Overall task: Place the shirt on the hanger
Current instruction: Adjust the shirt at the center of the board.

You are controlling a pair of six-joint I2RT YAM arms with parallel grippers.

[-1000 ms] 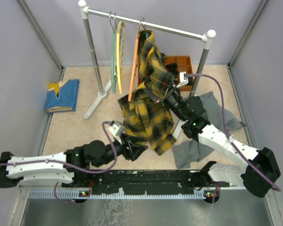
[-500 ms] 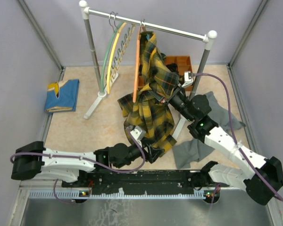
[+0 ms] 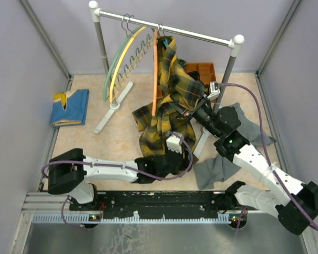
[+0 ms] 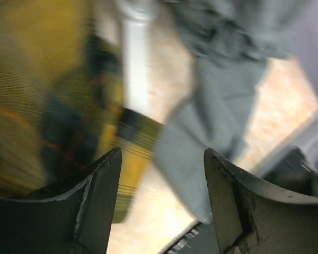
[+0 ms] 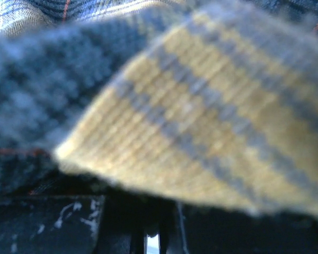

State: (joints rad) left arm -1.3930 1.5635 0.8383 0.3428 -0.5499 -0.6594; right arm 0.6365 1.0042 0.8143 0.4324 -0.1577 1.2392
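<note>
A: Where does the shirt [image 3: 172, 95] hang?
B: From the rail [image 3: 169, 29], beside the orange hanger [image 3: 155, 79], with its hem near the floor [image 3: 90, 148].
A: And the grippers?
B: The left gripper [image 4: 162, 153] gapes, holding nothing, by the hem and the grey garment [image 3: 217, 164]. The right gripper [image 3: 192, 109] is buried in plaid, so its grip cannot be told. Bare floor lies leftward.

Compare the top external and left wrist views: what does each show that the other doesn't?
Only top external: the rail with a green hanger, yellow hanger and orange hanger, the folded blue cloth, and the right gripper against the plaid shirt. Only left wrist: the left gripper, fingers apart with nothing between them. Both: the plaid shirt's hanging cloth, the grey garment and the white rack foot.
</note>
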